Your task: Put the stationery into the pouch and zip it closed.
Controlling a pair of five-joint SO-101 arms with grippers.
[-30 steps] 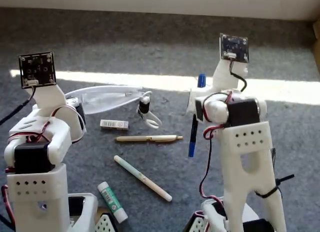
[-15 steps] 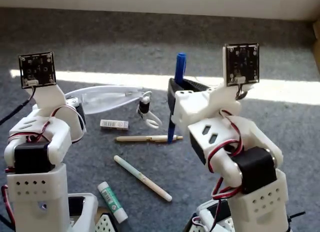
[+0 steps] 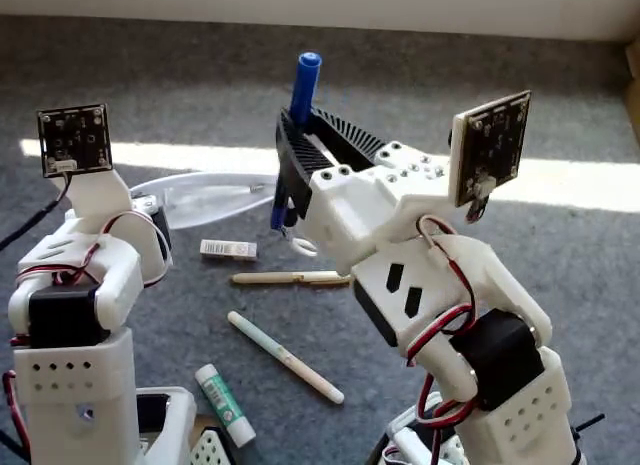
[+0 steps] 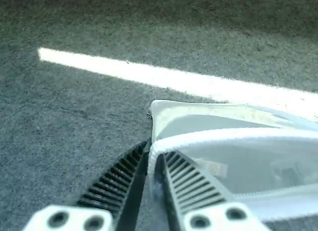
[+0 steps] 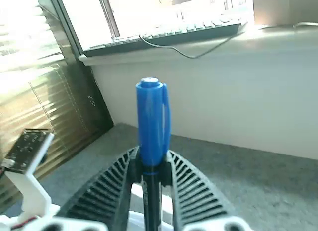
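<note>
My right gripper (image 3: 290, 150) is raised above the carpet and shut on a blue capped pen (image 3: 303, 85), held nearly upright over the right end of the clear pouch (image 3: 215, 197). In the right wrist view the blue pen (image 5: 153, 119) stands between the black jaws of the right gripper (image 5: 151, 164). My left gripper (image 4: 151, 152) is shut on the white zipper edge at the corner of the pouch (image 4: 238, 151), which is held up above the carpet at that end. In the high view the left gripper (image 3: 152, 206) sits at the pouch's left end, partly hidden by its arm.
Loose items lie on the grey carpet in front of the pouch: a white eraser (image 3: 228, 249), a cream pen (image 3: 290, 278), a pale pencil (image 3: 285, 357) and a green-white glue stick (image 3: 225, 405). A sunlit strip (image 3: 580, 185) crosses the carpet.
The right arm swung left and up with the blue pen, from the right side to above the pouch's right end. The left arm kept still on the pouch.
</note>
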